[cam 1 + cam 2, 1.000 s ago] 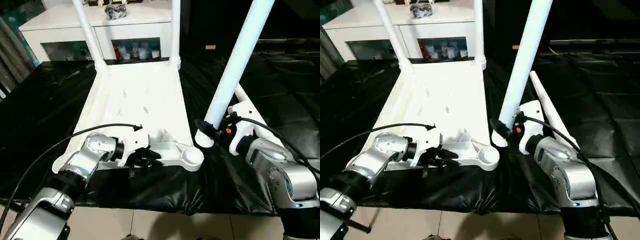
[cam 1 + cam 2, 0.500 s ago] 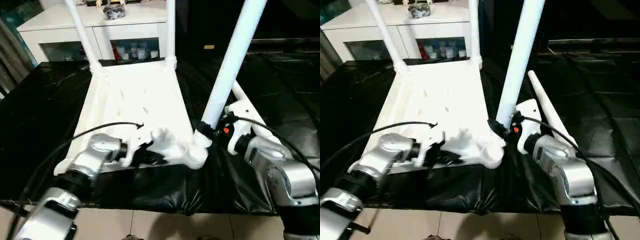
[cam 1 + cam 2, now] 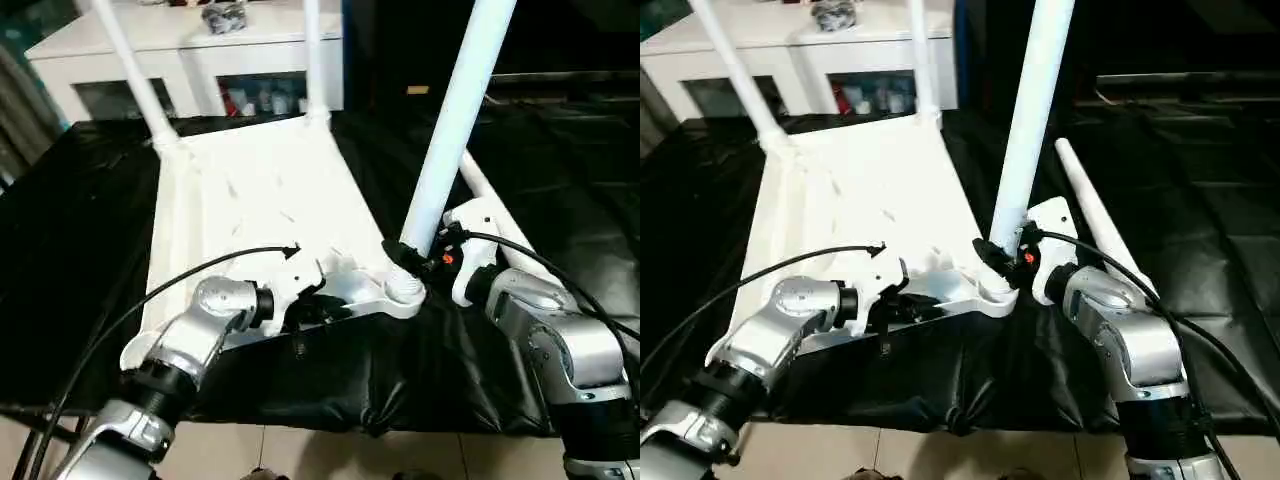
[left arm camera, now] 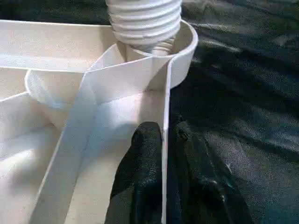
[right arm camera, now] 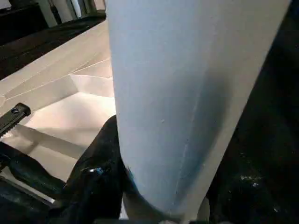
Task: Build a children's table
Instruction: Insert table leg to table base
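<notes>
The white tabletop (image 3: 260,190) lies underside up on the black sheet. Two white legs (image 3: 130,70) (image 3: 313,55) stand in its far corner sockets. My left gripper (image 3: 310,305) is shut on the thin near rim wall, one black finger (image 4: 145,158) on each side of it. My right gripper (image 3: 405,255) is shut on a third leg (image 3: 455,120) low down and holds it nearly upright. That leg's threaded end (image 4: 145,21) sits in the mouth of the near right corner socket (image 3: 403,290). A fourth leg (image 3: 1095,215) lies on the sheet behind my right arm.
A white cabinet (image 3: 200,45) with glass doors stands behind the table, with small items on top. The black sheet (image 3: 80,220) covers the work surface on all sides. Its front edge drops to a tiled floor (image 3: 300,450) near my arms.
The tabletop's near right corner has swung right, and the held leg's end, which stood beside the socket, now sits in it. The left gripper stayed on the rim.
</notes>
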Tool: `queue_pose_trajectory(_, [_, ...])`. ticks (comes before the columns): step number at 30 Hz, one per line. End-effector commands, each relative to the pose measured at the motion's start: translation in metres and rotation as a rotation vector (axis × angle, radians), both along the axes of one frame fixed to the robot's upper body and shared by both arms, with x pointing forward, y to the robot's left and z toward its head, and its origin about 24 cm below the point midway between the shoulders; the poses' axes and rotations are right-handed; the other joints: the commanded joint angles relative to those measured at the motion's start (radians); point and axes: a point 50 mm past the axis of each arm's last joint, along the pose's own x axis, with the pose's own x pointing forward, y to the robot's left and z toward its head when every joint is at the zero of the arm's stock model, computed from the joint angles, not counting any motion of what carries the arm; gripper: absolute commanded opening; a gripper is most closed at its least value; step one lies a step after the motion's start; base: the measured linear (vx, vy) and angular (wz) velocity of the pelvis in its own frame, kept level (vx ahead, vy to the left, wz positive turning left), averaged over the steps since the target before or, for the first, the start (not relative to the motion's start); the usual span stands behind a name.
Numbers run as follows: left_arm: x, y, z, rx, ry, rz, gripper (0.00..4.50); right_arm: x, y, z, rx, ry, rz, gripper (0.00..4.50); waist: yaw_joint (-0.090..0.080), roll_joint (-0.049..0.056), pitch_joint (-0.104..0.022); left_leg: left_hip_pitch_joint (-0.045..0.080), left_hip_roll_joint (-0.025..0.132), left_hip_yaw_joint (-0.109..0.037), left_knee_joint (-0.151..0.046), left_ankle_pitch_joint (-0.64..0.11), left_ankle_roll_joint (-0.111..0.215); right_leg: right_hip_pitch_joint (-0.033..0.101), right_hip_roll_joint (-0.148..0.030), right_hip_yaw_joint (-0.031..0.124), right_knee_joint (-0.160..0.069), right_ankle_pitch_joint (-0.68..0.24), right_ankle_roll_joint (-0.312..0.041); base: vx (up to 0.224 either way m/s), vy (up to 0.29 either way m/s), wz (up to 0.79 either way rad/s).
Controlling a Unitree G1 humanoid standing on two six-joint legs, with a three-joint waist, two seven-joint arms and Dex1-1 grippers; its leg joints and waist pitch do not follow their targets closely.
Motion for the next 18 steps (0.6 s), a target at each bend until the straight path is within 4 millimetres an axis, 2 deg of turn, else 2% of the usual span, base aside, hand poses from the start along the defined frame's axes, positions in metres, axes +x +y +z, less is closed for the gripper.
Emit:
queue_pose_trajectory(1, [0.0045,0.0033,0.0051,-0.003,-0.015,0.030,0.87,0.0017,0.0034,0.0045,-0.001,-0.021,0.020,1.89,0.003,-0.023,-0.067,0.017,0.040,-0.022,-0.067,-0.215,0.046,0.047,-0.047,0.036,-0.079,-0.339,-0.171,0.000,0.000,0.00])
queue_pose_trajectory(4, [0.0048,0.0037,0.0046,-0.001,-0.013,0.027,0.87,0.0018,0.0034,0.0044,-0.001,-0.021,0.020,1.89,0.004,-0.024,-0.067,0.016,0.039,-0.022,-0.068,-0.221,0.040,0.048,-0.047,0.036,-0.080,-0.341,-0.166,0.000,0.000,0.00])
queue_pose_trajectory(5, [0.0055,0.0050,0.0024,0.010,-0.013,0.027,0.87,0.0017,0.0032,0.0042,-0.002,-0.023,0.020,1.89,0.004,-0.021,-0.067,0.016,0.039,-0.023,-0.069,-0.223,0.038,0.048,-0.048,0.036,-0.080,-0.344,-0.165,0.000,0.000,0.00])
queue_pose_trajectory(14, [0.0078,0.0043,-0.0014,0.001,0.006,0.046,0.87,0.0029,0.0021,0.0046,-0.011,-0.028,0.020,1.89,0.003,-0.024,-0.067,0.015,0.039,-0.024,-0.069,-0.229,0.035,0.049,-0.049,0.036,-0.083,-0.354,-0.161,0.000,0.000,0.00])
queue_pose_trajectory(15, [0.0083,0.0037,-0.0021,0.003,0.006,0.045,0.58,0.0035,0.0016,0.0040,-0.023,-0.030,0.020,1.89,0.003,-0.024,-0.068,0.015,0.038,-0.024,-0.069,-0.228,0.035,0.049,-0.049,0.036,-0.082,-0.350,-0.162,0.000,0.000,0.00])
queue_pose_trajectory(16, [0.0087,0.0033,-0.0026,0.005,0.006,0.046,0.51,0.0038,0.0013,0.0037,-0.027,-0.029,0.020,1.89,0.003,-0.027,-0.068,0.015,0.038,-0.023,-0.068,-0.226,0.037,0.049,-0.049,0.036,-0.082,-0.349,-0.163,0.000,0.000,0.00])
queue_pose_trajectory(18, [0.0090,0.0029,-0.0033,0.005,0.008,0.045,0.46,0.0041,0.0010,0.0034,-0.028,-0.029,0.020,1.89,0.003,-0.027,-0.067,0.015,0.038,-0.023,-0.068,-0.228,0.039,0.049,-0.050,0.036,-0.084,-0.360,-0.161,0.000,0.000,0.00])
